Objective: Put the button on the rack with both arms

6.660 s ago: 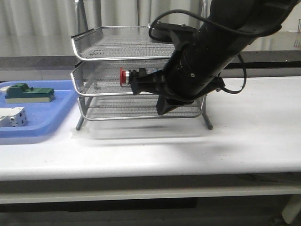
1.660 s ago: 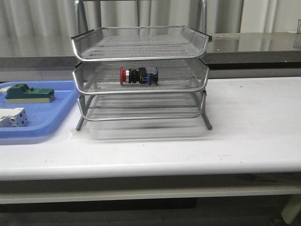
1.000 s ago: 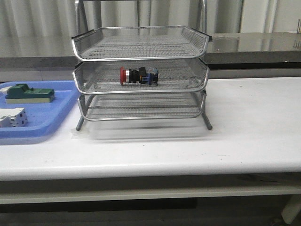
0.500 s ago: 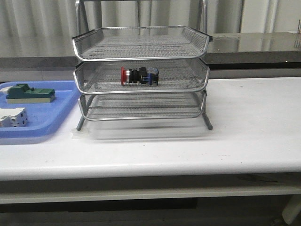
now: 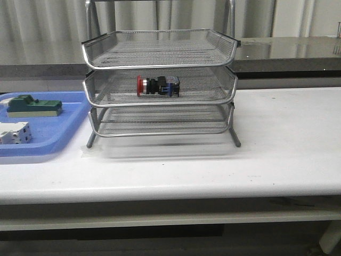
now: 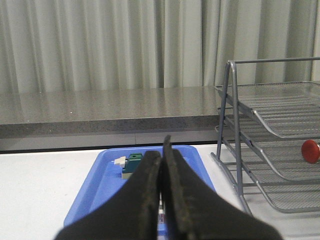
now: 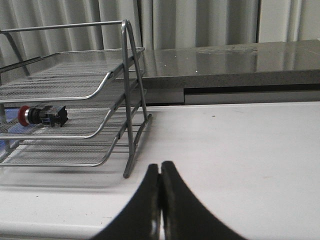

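The button [image 5: 157, 86], with red head, silver collar, black body and blue rear block, lies on its side in the middle tier of the silver wire-mesh rack [image 5: 160, 85]. It also shows in the right wrist view [image 7: 42, 115], and its red head shows in the left wrist view [image 6: 310, 151]. Neither arm appears in the front view. My left gripper [image 6: 162, 155] is shut and empty, held back over the table's left side, facing the blue tray. My right gripper [image 7: 160, 172] is shut and empty, well above the white table, to the right of the rack [image 7: 75, 120].
A flat blue plastic tray [image 5: 48, 133] lies left of the rack, holding a green block [image 5: 33, 105] and a white-grey block [image 5: 13, 132]. The tray also shows in the left wrist view [image 6: 102, 185]. A grey counter and curtains run behind the white table [image 5: 287, 138].
Earlier the right arm reached at the rack's middle tier beside the button; it has withdrawn out of the front view. In the last second the button and rack have not moved.
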Available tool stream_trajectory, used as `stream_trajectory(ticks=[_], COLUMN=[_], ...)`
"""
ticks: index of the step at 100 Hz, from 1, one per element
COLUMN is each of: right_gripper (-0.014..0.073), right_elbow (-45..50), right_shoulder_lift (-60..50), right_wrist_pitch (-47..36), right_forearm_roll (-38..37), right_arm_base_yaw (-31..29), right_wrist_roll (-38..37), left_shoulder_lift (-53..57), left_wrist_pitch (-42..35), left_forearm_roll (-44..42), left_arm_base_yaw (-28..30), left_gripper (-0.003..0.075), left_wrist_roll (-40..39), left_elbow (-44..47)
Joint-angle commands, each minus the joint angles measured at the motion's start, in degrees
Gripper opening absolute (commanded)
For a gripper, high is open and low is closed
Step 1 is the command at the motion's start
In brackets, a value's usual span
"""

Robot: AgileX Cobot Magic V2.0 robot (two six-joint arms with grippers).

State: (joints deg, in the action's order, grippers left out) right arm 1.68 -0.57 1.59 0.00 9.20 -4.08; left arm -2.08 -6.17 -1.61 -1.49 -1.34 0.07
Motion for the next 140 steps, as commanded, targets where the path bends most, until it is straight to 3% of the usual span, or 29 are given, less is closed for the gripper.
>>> stream_trajectory(ticks=[1,32,140], right_gripper=[-0.0067,-0.0067,-0.0067], right_elbow=[-1.0,-1.0,-1.0], right_shoulder_lift=[-1.1,-1.1,-1.1], right_wrist_pitch=[-5.1,-5.1,-5.1], right_forearm_roll=[-0.5,-0.5,-0.5], right_arm_base_yaw=[-0.3,-0.3,-0.3], right_wrist_roll=[0.1,0.1,0.1], left_shoulder_lift=[2.0,4.2,4.2], left_wrist_pitch=[-4.9,2.3,2.3], left_forearm_roll=[-0.5,-1.0,-1.0], left_arm_base_yaw=[0.1,0.1,0.1], left_gripper=[0.0004,0.0004,0.0004], left_wrist_roll=[-2.9,-4.5,-4.5], left_elbow=[1.1,2.6,2.6])
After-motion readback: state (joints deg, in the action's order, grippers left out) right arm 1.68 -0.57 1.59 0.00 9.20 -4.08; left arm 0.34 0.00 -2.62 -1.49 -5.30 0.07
